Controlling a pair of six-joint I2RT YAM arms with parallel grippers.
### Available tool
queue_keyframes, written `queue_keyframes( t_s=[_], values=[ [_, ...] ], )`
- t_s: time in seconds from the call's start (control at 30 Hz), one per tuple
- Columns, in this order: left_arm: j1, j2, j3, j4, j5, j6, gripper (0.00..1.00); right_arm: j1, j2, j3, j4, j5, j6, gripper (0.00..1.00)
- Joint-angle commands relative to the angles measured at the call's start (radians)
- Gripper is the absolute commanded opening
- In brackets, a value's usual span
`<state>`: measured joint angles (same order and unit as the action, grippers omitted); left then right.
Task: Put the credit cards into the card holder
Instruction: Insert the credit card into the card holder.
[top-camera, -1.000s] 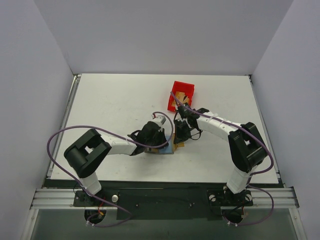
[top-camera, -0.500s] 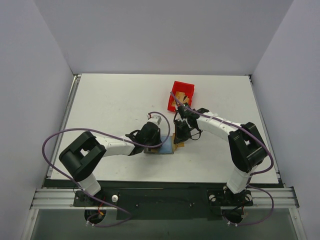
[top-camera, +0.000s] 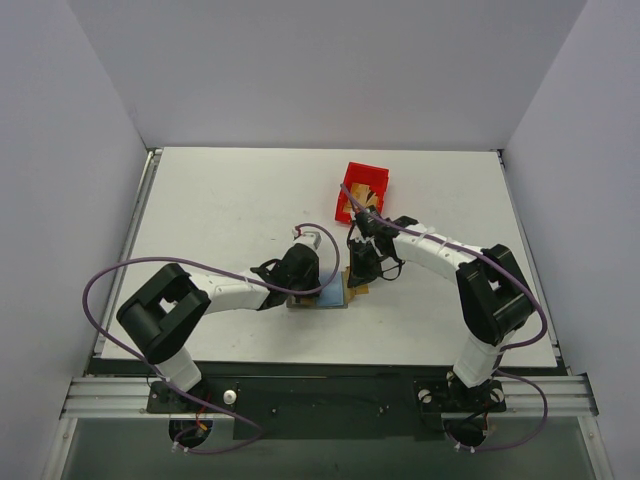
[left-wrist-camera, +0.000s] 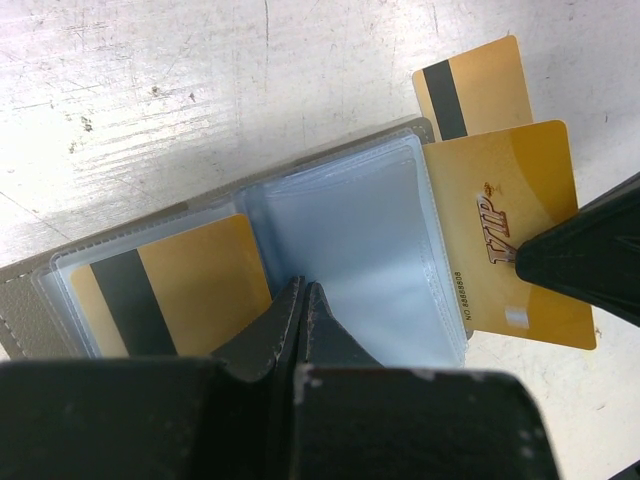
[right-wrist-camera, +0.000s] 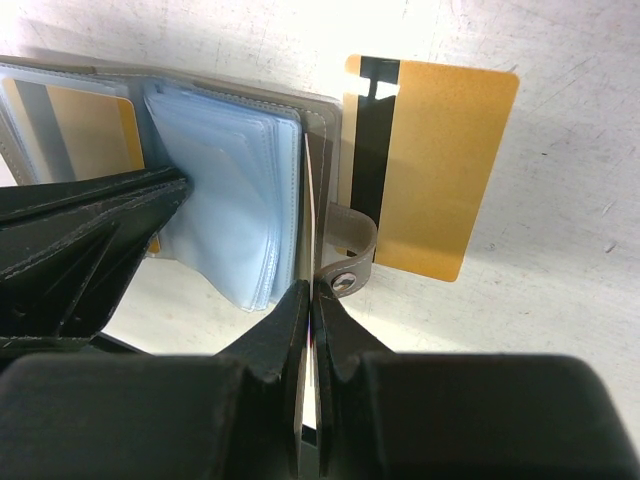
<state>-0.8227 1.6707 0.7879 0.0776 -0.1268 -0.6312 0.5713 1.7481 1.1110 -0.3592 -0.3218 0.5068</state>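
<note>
The grey card holder (left-wrist-camera: 350, 225) lies open on the table, its bluish sleeves (right-wrist-camera: 230, 190) fanned upward. One gold credit card (left-wrist-camera: 190, 290) with a black stripe sits in the left sleeve. My left gripper (left-wrist-camera: 302, 288) is shut and empty, its tips pressing on the holder's middle (top-camera: 325, 298). My right gripper (right-wrist-camera: 311, 290) is shut on a second gold card (left-wrist-camera: 500, 220), held at the holder's right edge and seen edge-on (right-wrist-camera: 306, 200) from its own wrist. A third card (right-wrist-camera: 440, 160) with a black stripe lies flat on the table just beyond the holder.
A small red bin (top-camera: 363, 188) stands behind the right gripper (top-camera: 358, 278). The holder's closing tab (right-wrist-camera: 350, 245) with its snap curls up beside the held card. Both arms meet at the table's middle, the left gripper (top-camera: 303, 288) close to the right one.
The left arm's elbow has shifted a little to the left and nearer. Both grippers stay shut at the holder, with the card still held at its right edge.
</note>
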Motion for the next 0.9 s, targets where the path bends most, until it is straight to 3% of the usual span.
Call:
queue_keyframes(
  t_s=[0.0, 0.33, 0.5, 0.87],
  values=[
    [0.007, 0.02, -0.036, -0.18, -0.036, 0.008, 0.0, 0.007, -0.016, -0.008, -0.029, 0.053, -0.005, 0.0],
    [0.007, 0.029, -0.039, -0.179, -0.031, 0.001, 0.0, 0.001, -0.143, -0.074, 0.088, 0.053, 0.009, 0.0],
    [0.007, 0.029, -0.041, -0.176, -0.031, -0.002, 0.0, -0.025, -0.199, -0.12, 0.169, -0.023, 0.019, 0.0],
    [0.005, 0.032, -0.035, -0.177, -0.031, -0.002, 0.0, -0.042, -0.111, -0.071, 0.143, -0.143, -0.048, 0.0]
  ],
)
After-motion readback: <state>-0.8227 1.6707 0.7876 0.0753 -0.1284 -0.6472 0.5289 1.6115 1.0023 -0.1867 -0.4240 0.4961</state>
